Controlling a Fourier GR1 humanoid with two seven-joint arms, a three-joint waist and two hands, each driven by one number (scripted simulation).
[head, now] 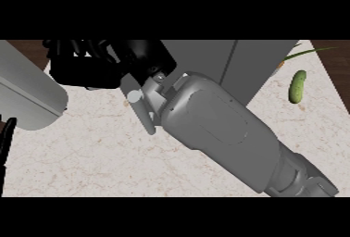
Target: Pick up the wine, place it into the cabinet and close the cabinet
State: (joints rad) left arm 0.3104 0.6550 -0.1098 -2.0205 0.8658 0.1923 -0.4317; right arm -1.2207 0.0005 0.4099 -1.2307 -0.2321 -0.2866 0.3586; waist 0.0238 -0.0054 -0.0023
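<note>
Surface: pale marbled stone, dark wood showing at its far corners. Cabinet: grey, standing at the back. Cucumber: green, lying far right near a leafy sprig, apart from my work. My right hand: black, reached across to the upper left by the cabinet; its fingers curled, but whether they held anything I could not tell. Left hand: partly visible at the far left edge. Wine: nowhere visible, possibly hidden by my hand. I judged it glass, heavy, slippery, best taken round the body.
</note>
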